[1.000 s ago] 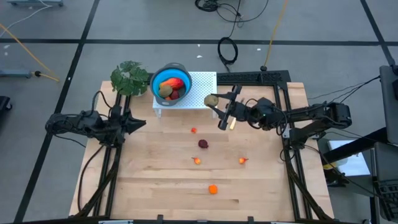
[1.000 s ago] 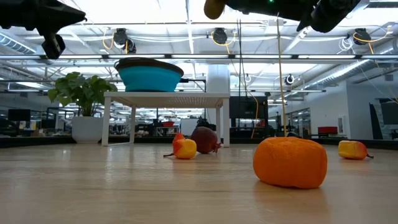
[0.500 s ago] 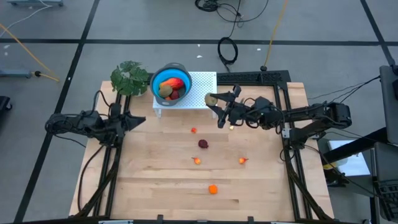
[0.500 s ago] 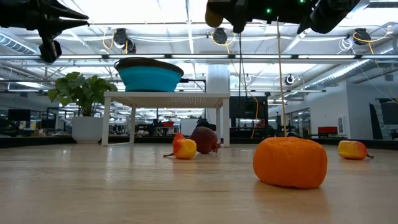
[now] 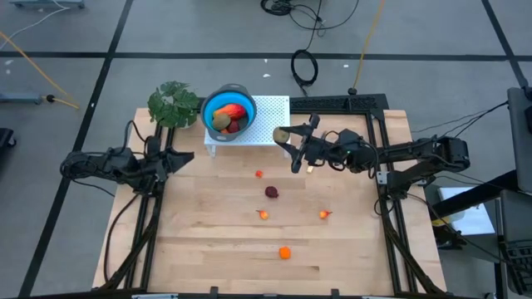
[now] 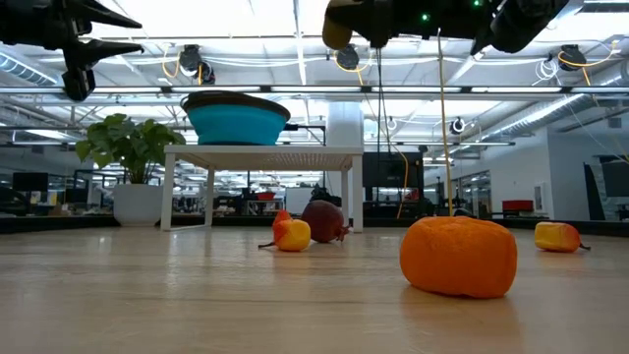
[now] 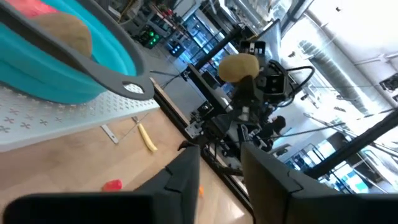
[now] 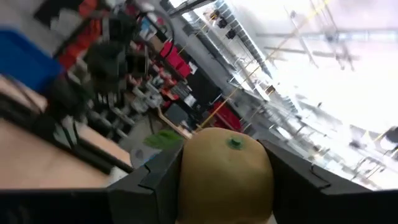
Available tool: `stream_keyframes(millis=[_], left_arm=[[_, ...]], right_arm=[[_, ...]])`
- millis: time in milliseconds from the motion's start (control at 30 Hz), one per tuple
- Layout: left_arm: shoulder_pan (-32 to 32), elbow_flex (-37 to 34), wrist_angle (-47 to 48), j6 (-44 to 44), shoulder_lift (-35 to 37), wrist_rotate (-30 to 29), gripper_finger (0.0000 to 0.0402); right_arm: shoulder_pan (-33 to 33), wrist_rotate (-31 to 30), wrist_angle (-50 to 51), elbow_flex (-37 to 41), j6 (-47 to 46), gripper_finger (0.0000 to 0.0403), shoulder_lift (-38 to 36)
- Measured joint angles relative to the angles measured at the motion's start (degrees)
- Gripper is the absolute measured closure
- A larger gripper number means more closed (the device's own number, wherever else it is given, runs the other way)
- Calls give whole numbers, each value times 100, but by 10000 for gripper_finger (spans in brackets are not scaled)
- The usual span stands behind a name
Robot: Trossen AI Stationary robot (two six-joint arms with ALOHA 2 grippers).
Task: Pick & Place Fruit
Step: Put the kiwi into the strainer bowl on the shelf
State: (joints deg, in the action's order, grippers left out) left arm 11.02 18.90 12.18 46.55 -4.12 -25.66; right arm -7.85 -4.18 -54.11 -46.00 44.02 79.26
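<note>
The right gripper (image 5: 285, 138) grasps an olive-brown fruit (image 5: 281, 134) beside the blue bowl (image 5: 218, 107), apparently bound for it.

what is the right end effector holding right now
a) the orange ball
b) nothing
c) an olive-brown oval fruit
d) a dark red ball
c: the right end effector is closed on an olive-brown oval fruit, held in the air beside the white stand, while the orange ball and dark red ball lie on the table.
</note>
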Motion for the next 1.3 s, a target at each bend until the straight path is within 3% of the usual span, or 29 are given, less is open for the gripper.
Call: stream_keyframes(millis=[333,567,800,1033,1300], left_arm=[[0,0,-809,-803,-237,-296,194],[-1,4,-2148,-1628,-1240,-51,133],[-1,4,-3471,-2171,-2432,79,104],[-112,141,-4542,-2581,-3669,119,98],[-263,1187,-4576,-3012,-5180,180,98]], right_arm=[[5,277,-35,-13,-3018,223,-2],[5,253,102,-24,-5170,223,0],[8,60,306,-24,-6773,223,0],[-71,-52,448,-24,-7526,223,2],[-82,23,471,-24,-7481,223,1]])
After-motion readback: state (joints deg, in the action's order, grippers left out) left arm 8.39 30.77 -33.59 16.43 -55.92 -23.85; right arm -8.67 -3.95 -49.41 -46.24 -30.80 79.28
